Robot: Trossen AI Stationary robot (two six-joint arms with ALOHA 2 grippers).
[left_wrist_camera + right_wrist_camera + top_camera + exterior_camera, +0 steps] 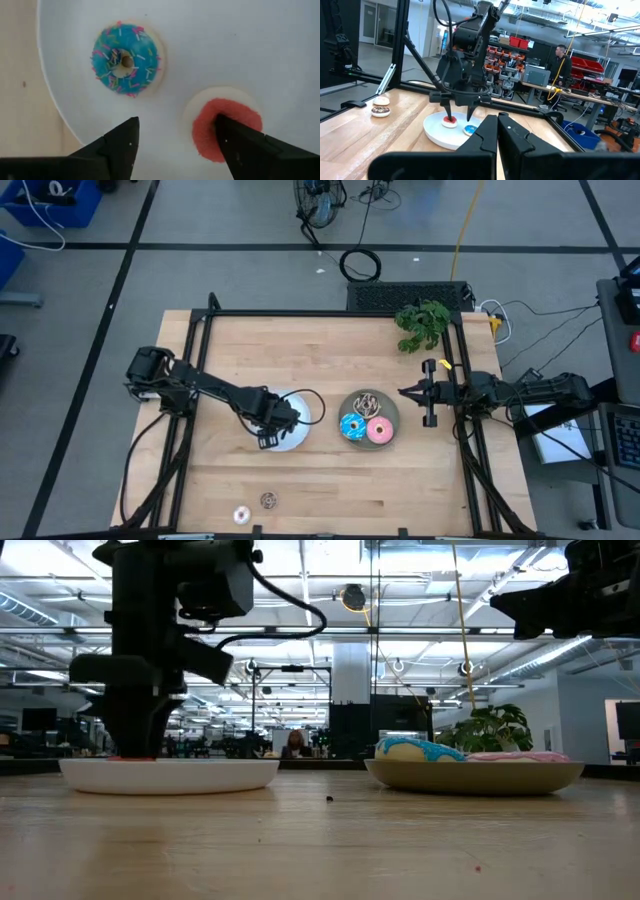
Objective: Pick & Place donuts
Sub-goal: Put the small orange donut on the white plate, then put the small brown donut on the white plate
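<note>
Two tiny donuts lie on the white plate (306,418) in the high view's centre-left, hidden there under the left hand (272,428); the three larger ones, blue with white drizzle, pink (380,430) and brown drizzled (366,401), fill the grey plate (393,411) to the right. Two more tiny donuts, white (241,515) and brown (268,500), sit on the desk (330,350) near the bottom edge. The right hand (404,392) waits at the desk's right side.

In the low view the left hand (135,745) stands low over the white plate (170,774); any sideways drag could slide the plate.

In the left wrist view the fingers (120,145) are spread, one touching the tiny red donut (220,129), the tiny blue donut (126,57) well clear. Lifting from here might snag the red one and flick it off the plate, I judge.

In the right wrist view the right hand (497,131) has its fingers pressed together, holding nothing; the two remaining tiny donuts (381,106) lie at left.
</note>
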